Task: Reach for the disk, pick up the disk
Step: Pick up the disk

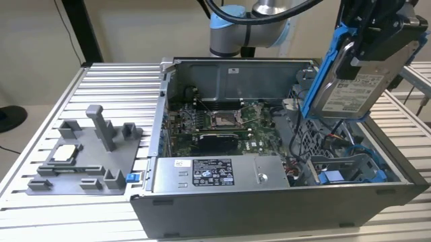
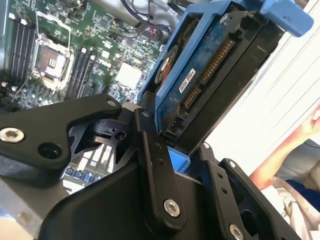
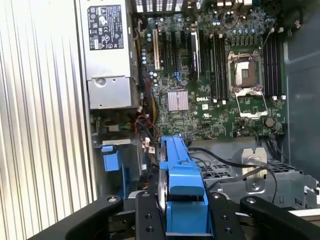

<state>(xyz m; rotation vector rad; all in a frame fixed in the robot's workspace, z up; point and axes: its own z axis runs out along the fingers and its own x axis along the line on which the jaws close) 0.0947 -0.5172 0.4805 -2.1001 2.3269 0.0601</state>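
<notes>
**Ana:** Black linkage arms of the tool (image 3: pixel 182 212) sit closest to the lens in the first wrist view, and between them is the blue bracket of the disk (image 3: pixel 180 175). Its fingers are pressed against the bracket's two sides, so I'd call it clamped on the disk.

**Ben:** Agreed. In the exterior view the disk (image 1: pixel 354 75) hangs on edge under the tool (image 1: pixel 380 35), clear above the open computer case (image 1: pixel 269 201), label facing outward. So where's the risk?

**Ana:** Going left to right in that view: the grey fixture (image 1: pixel 88 156) on the table (image 1: pixel 40 217) is well away from the tool, no worry there. The motherboard (image 1: pixel 222 126) lies below and to the side of it. The drive cage (image 1: pixel 350 169) and its loose cables sit almost directly beneath.

**Ben:** So a slip drops the disk onto those cables or the cage.

**Ana:** Yes. The grip is on smooth plastic near one end, and the long body hangs below, so any swing could lever it loose. In the second wrist view the connector edge of the disk (image 2: pixel 210 65) is exposed; a knock against the case wall could damage it.
</notes>
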